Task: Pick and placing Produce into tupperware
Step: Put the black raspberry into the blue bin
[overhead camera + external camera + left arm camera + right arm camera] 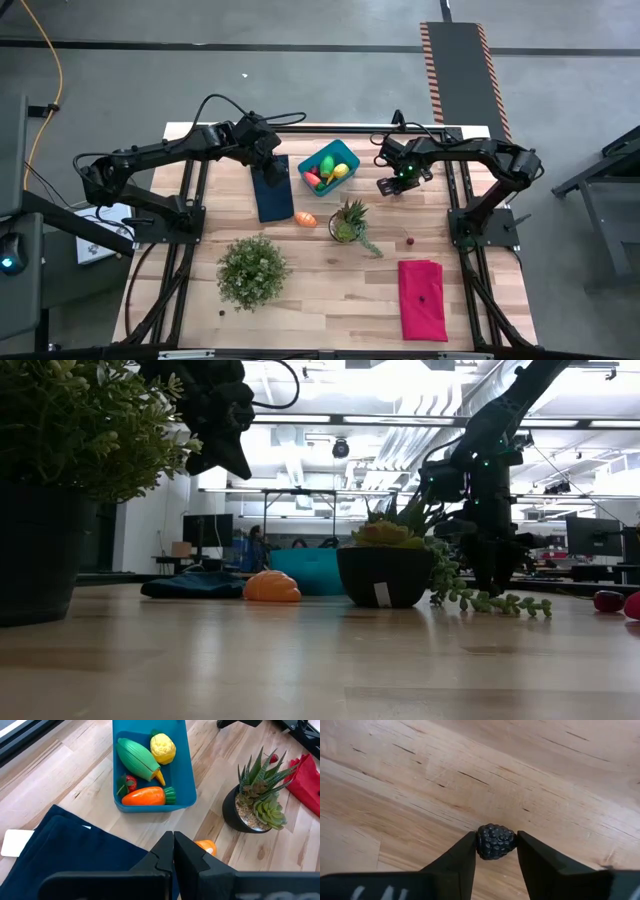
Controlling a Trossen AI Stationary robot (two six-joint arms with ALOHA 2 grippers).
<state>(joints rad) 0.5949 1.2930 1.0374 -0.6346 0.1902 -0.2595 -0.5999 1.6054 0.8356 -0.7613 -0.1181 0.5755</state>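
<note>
right gripper (495, 851): closed on a small dark blackberry (494, 841), fingers pressed against both sides of it; sits over bare wood just right of the tub, near the worktop's far edge
left gripper (173, 851): fingers fully together, nothing between them; hangs over the dark blue cloth (272, 187), left of the tub
tupperware (349, 155): bright blue tub, far middle of the worktop (320, 300), sitting at an angle, between the two grippers
in the tub: green corn-like piece (137, 758), yellow lemon (163, 748), orange carrot with green top (147, 796), a small red strawberry (130, 783) tucked against the wall
loose produce: orange oval (306, 218) on the wood beside the near end of the cloth, between cloth and the spiky succulent
small dark red berry (408, 240): on the wood, right of the succulent, just beyond the red cloth
spiky succulent pot (347, 222): middle of the worktop, near side of the tub, with a trailing strand toward the right
bushy potted plant (252, 270): near-left area
red cloth (422, 298): near-right area, flat
</note>
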